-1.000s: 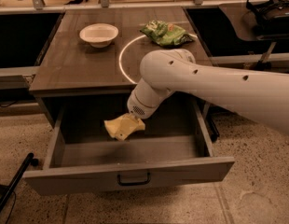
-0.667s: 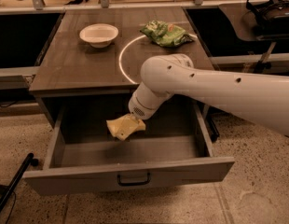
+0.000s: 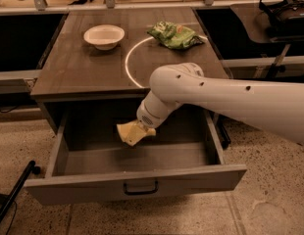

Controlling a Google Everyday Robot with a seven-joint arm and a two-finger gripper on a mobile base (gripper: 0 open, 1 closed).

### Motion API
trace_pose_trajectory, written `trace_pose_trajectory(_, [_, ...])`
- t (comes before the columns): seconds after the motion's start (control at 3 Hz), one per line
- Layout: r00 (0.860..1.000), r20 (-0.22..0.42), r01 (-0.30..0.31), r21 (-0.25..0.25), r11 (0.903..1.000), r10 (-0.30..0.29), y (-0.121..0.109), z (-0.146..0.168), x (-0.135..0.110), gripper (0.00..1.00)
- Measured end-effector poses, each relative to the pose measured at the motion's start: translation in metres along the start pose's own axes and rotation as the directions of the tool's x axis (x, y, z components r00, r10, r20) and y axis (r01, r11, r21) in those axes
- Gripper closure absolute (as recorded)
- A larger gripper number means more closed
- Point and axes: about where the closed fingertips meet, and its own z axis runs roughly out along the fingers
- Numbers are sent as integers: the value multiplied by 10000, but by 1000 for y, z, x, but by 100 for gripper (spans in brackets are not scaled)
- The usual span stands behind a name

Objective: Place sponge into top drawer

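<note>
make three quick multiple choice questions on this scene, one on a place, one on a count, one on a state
1. Where is the sponge? A on the floor B at the gripper, over the top drawer C on a chair
2. How many objects lie on the tabletop? A two B five C none
3. The top drawer is: A shut B pulled open C removed
Answers: 1 B, the gripper is letting go of it above the drawer's floor. 2 A, only the white bowl and green snack bag. 3 B, its inside shows.
</note>
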Motion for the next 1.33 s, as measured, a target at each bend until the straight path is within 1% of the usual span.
trace_pose_trajectory(0.33, [10000, 50, -86, 18, 10000, 86, 1, -1, 3, 3])
trace_pose_trajectory(0.67, [9998, 117, -168, 25, 9999, 168, 5, -6, 8, 0])
trace_pose_trajectory(1.0, [9987, 298, -411, 104, 9991, 407, 11, -21, 21, 0])
trace_pose_trajectory(1.33, [9925, 821, -922, 113, 9957, 910, 29, -50, 51, 0])
